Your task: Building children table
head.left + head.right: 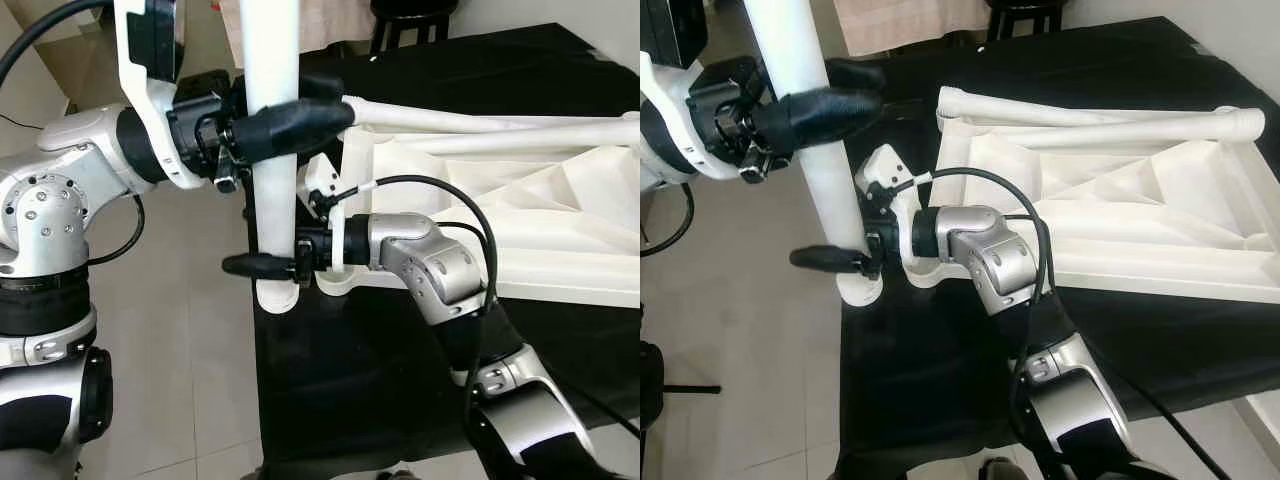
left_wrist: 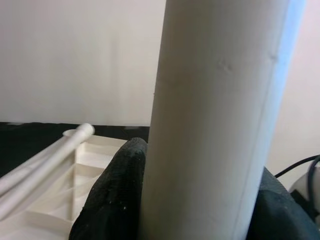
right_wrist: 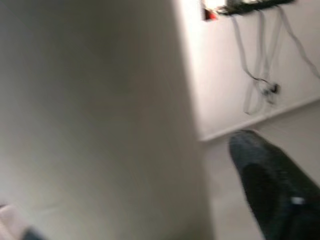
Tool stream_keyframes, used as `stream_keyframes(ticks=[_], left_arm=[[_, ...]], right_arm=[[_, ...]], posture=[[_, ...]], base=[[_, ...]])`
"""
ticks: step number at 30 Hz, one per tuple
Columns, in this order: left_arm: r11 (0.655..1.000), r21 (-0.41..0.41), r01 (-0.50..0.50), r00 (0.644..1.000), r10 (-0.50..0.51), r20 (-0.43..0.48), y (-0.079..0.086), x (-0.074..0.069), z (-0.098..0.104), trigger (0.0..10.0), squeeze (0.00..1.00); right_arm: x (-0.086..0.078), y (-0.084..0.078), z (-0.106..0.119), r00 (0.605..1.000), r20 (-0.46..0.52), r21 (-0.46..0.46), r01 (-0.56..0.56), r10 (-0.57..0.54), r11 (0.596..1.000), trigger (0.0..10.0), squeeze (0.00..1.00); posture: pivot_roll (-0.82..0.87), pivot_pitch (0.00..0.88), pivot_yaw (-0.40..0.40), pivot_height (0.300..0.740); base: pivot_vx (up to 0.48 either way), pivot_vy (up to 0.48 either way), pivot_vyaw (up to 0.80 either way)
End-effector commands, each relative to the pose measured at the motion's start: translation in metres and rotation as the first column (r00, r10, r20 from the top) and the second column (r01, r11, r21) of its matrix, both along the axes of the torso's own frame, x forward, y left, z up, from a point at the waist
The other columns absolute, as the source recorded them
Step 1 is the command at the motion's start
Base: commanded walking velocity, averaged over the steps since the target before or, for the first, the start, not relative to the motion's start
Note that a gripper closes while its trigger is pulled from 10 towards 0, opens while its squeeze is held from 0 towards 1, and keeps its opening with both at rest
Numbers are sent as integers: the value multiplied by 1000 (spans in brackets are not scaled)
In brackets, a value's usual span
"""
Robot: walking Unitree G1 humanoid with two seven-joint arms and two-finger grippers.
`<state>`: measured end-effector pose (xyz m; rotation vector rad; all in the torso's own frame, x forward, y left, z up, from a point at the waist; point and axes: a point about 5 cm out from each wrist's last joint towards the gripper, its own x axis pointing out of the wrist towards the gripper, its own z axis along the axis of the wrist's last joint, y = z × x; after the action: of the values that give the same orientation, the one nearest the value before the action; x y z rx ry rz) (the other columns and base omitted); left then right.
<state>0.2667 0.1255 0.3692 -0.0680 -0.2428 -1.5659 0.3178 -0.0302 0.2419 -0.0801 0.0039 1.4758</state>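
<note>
A white table leg (image 1: 272, 190) is held upright at the left edge of the black cloth. My left gripper (image 1: 285, 120) is shut on its upper part, one black finger (image 2: 112, 195) on each side. My right gripper (image 1: 268, 262) straddles the leg near its lower end; its visible finger (image 3: 270, 185) stands a little off the leg (image 3: 100, 125), so it is open. The leg's foot hangs in the air beside the near corner of the upturned white tabletop (image 1: 520, 200). A second white leg (image 1: 500, 125) lies along the tabletop's far edge.
The tabletop lies on a black cloth (image 1: 350, 380) covering a low surface. Tiled floor (image 1: 180, 330) runs along the left. A dark stool (image 1: 410, 20) stands at the back. A black cable (image 1: 470, 215) loops over my right forearm.
</note>
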Motion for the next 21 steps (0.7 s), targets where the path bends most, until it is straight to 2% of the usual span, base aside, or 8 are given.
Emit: stream_keyframes(ticks=[1, 14, 15, 16, 17, 18, 19, 21], left_arm=[[981, 22, 192, 981, -192, 2, -15, -16, 3, 0, 0], [991, -33, 133, 991, -132, 33, -11, -16, 13, 0, 0], [995, -57, 84, 996, -82, 33, -8, -12, 15, 7176, 0], [996, -72, 50, 998, -48, 32, -6, -10, 15, 7176, 0], [996, -94, 6, 1000, -3, 28, -3, -7, 16, 10000, 0], [996, -94, 6, 1000, -3, 28, -3, -7, 16, 10000, 0], [992, -123, -39, 999, 42, 24, 0, -3, 17, 10000, 1000], [974, -184, -135, 991, 137, 0, 12, 8, 18, 10000, 1000]], right_arm=[[-6, 9, 3, 998, 36, 7, -54, 54, 999, 0, 0], [0, 3, 7, 997, 74, -6, -25, 25, 1000, 0, 0], [4, 2, 6, 997, 75, -10, 15, -14, 1000, 0, 0], [6, 0, 5, 996, 75, -12, 40, -39, 999, 0, 0], [10, -1, 5, 995, 73, -12, 73, -72, 997, 0, 0], [10, -1, 5, 995, 73, -12, 73, -72, 997, 0, 0], [14, -3, 5, 991, 75, -10, 108, -107, 994, 0, 0], [27, -9, 9, 971, 74, 14, 228, -228, 974, 0, 0]], posture=[[-55, 124, 51, 740], [-69, 120, 52, 740], [-69, 121, 52, 740], [-69, 121, 52, 740], [-70, 122, 52, 740], [-70, 122, 52, 740], [-70, 123, 52, 740], [-69, 127, 50, 740]], base=[[0, 0, 0], [0, 0, 0], [0, 0, 0], [0, 0, 0], [0, 0, 0], [0, 0, 0], [0, 0, 0], [0, 0, 0]])
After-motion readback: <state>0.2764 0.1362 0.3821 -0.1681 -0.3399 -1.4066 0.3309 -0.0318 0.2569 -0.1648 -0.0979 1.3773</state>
